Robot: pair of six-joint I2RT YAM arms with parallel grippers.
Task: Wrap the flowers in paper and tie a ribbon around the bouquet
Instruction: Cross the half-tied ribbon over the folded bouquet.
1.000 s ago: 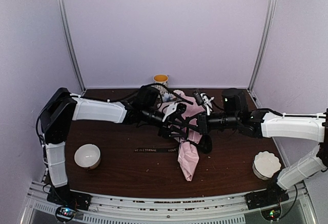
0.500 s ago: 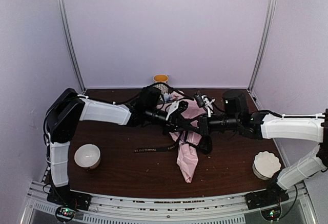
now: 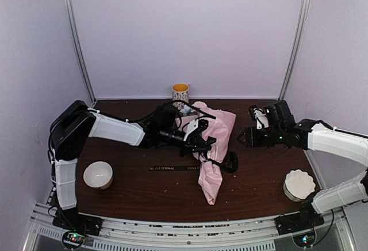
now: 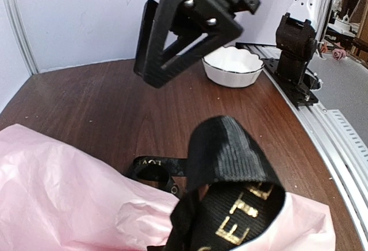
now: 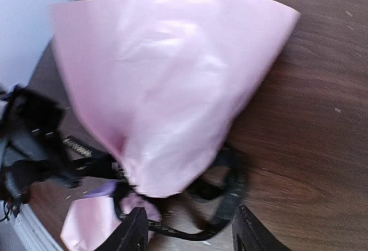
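Dark brown wood-grain table [image 3: 126, 196], pale lilac walls on three sides, and two metal posts [image 3: 77, 38] running up the back corners. An aluminium rail [image 3: 184, 228] lines the near edge, where both arm bases are bolted. Light specks dot the wood.

Centre of the table: the bouquet [image 3: 214, 142], a pink paper cone lying flat, its wide end toward the back wall and its point toward the near edge. Pale flowers [image 3: 186, 109] peep out at the wide end, just in front of a patterned cup [image 3: 180, 93] with a yellow inside, standing against the back wall.

The ribbon [image 3: 172, 168], black with gold lettering, lies flat on the wood left of the cone, and a dark loop shows at the cone's right side around its narrow waist. The left wrist camera shows it arching up over the pink paper, gold letters facing the lens.

The left gripper [image 3: 201, 142] sits at the cone's waist with its jaws together; whether they pinch the ribbon cannot be made out. The right gripper [image 3: 242, 137] hangs well to the right of the cone, its fingertips apart with nothing between them.

A plain white bowl [image 3: 98, 174] sits near the left front. A scalloped white dish [image 3: 299, 184] sits near the right front.
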